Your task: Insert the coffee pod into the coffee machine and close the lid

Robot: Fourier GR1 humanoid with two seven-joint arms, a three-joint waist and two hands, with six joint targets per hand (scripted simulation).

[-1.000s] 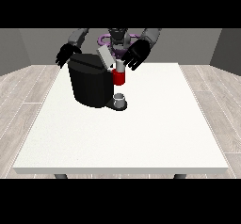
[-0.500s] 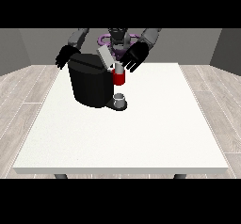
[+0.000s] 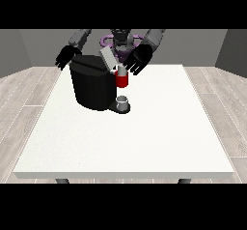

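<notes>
A black coffee machine (image 3: 94,86) stands on the white table (image 3: 144,132) at the far left. Its grey lid (image 3: 108,59) is raised and tilted. A red part (image 3: 122,79) shows at the machine's front, above a small grey cup (image 3: 123,102) on its drip base. The hand at the view's right (image 3: 137,61) hovers just right of the lid, fingers spread and relaxed, holding nothing that I can see. The hand at the view's left (image 3: 66,57) hangs behind the machine's left top corner, fingers relaxed. The grey coffee pod shows, sticking up out of the red part.
The table's white top stretches wide in front of and to the right of the machine. A purple ring-shaped thing (image 3: 110,41) lies behind the robot's torso. Grey walls and wooden floor surround the table.
The hand at the view's right has shifted slightly, staying beside the raised lid. The machine and the other hand look the same.
</notes>
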